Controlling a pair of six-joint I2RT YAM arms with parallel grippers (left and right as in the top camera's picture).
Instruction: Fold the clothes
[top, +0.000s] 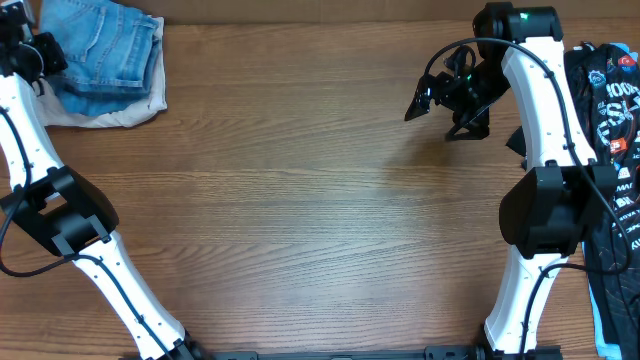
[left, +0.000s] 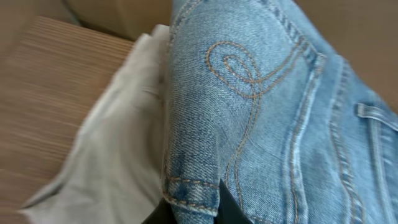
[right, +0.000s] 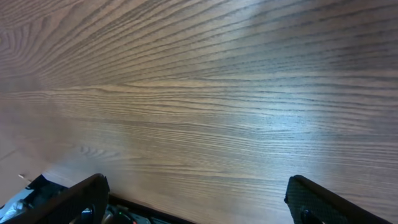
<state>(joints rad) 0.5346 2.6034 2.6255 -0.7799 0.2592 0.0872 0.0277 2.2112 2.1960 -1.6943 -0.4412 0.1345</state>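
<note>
The light-blue denim jeans (top: 105, 50) lie folded at the far left corner, on top of beige trousers (top: 110, 112). In the left wrist view the jeans (left: 261, 112) show a stitched back pocket, with the beige trousers (left: 118, 149) beneath. My left gripper (top: 40, 55) is at the pile's left edge, and its fingers (left: 193, 210) are shut on a denim hem. My right gripper (top: 440, 115) is open and empty over bare wood at the far right (right: 202, 199). A black printed tee (top: 610, 110) lies heaped at the right edge, with a pale-blue garment (top: 600, 325) under it.
The wooden table (top: 300, 200) spans the view. The right arm's white links (top: 545, 150) stand between the table's middle and the black tee. The left arm (top: 60, 210) runs along the left edge.
</note>
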